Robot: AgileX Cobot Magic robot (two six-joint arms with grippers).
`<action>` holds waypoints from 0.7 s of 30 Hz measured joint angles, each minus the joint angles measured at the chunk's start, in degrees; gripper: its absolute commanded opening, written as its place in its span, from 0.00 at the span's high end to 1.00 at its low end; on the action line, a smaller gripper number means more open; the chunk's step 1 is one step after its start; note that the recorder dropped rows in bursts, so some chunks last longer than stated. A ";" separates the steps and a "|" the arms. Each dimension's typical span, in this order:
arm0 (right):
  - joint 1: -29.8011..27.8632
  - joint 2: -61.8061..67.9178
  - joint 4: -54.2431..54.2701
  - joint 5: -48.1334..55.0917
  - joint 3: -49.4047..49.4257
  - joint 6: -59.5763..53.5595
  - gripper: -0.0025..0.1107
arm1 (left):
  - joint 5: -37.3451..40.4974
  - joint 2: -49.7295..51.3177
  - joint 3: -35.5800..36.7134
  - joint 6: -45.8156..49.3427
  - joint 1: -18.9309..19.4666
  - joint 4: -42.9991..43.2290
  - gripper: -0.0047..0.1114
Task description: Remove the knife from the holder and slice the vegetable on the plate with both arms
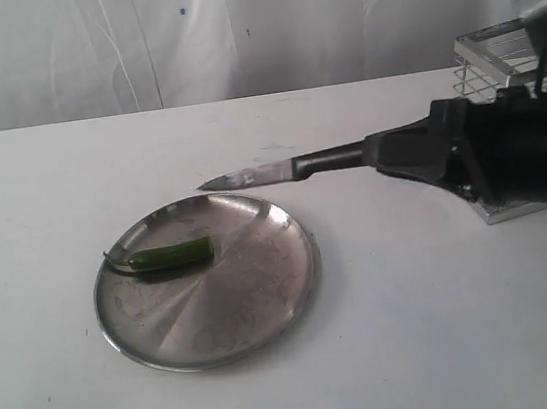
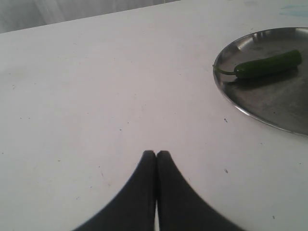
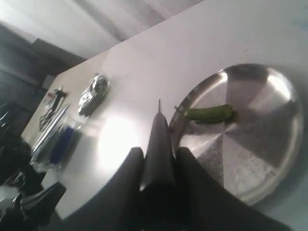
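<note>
My right gripper (image 1: pixel 376 153) is shut on the handle of the knife (image 1: pixel 274 172). The knife is held level, its tip pointing left above the far rim of the plate (image 1: pixel 275 295). In the right wrist view the knife (image 3: pixel 160 144) runs out between the two dark fingers (image 3: pixel 131 166) toward the plate (image 3: pixel 269 159). The green vegetable (image 1: pixel 169 255) lies on the left part of the plate, stem to the left; it also shows as a pepper (image 3: pixel 209 113) just past the blade tip. My left gripper (image 2: pixel 156 153) is shut on nothing, over bare table left of the plate (image 2: pixel 250 103) and vegetable (image 2: pixel 267 65).
The wire holder (image 1: pixel 496 59) stands at the back right, partly behind my right arm (image 1: pixel 519 152). A white curtain hangs behind the table. In the right wrist view some clutter (image 3: pixel 94 94) lies off beyond the table's edge.
</note>
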 measured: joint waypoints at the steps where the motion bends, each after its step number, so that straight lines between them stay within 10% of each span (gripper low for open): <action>1: 0.00 1.72 0.42 2.27 0.11 -1.83 0.98 | 0.00 0.00 0.00 0.00 0.00 0.00 0.96; 21: 0.00 5.15 1.05 9.97 6.25 -24.58 0.98 | 0.00 0.00 0.00 0.00 0.00 0.00 0.96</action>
